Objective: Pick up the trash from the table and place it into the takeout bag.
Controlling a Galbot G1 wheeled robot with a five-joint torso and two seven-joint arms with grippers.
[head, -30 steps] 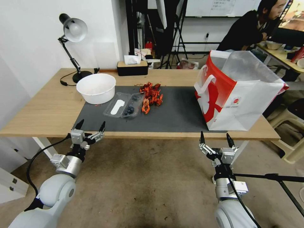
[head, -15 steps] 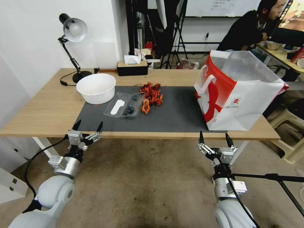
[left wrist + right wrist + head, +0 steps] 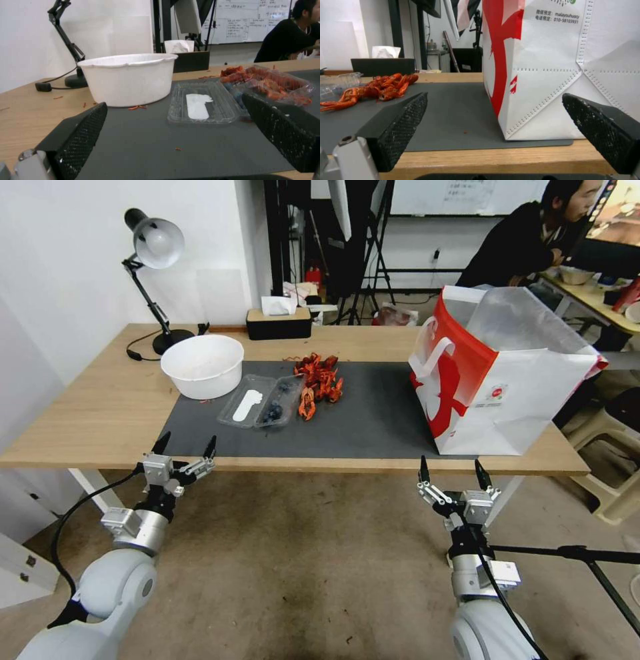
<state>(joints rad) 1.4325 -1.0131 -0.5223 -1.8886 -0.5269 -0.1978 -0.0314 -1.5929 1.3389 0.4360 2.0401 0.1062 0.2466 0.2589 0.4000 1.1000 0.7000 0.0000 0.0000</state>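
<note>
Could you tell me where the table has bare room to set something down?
Widest free patch: the dark mat between the crayfish shells and the takeout bag. The bare wood left of the white bowl is also open. Crowded: bowl, clear tray and shells sit close together.

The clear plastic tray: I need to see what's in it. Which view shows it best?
The head view looks down into the clear plastic tray: a white piece and dark bits. The left wrist view sees it low and partly behind a finger; the right wrist view catches only an edge.

Red crayfish shells [image 3: 319, 380] heaped mid-mat, takeout bag [image 3: 497, 373] upright, open, table's [image 3: 100, 413] right
</note>
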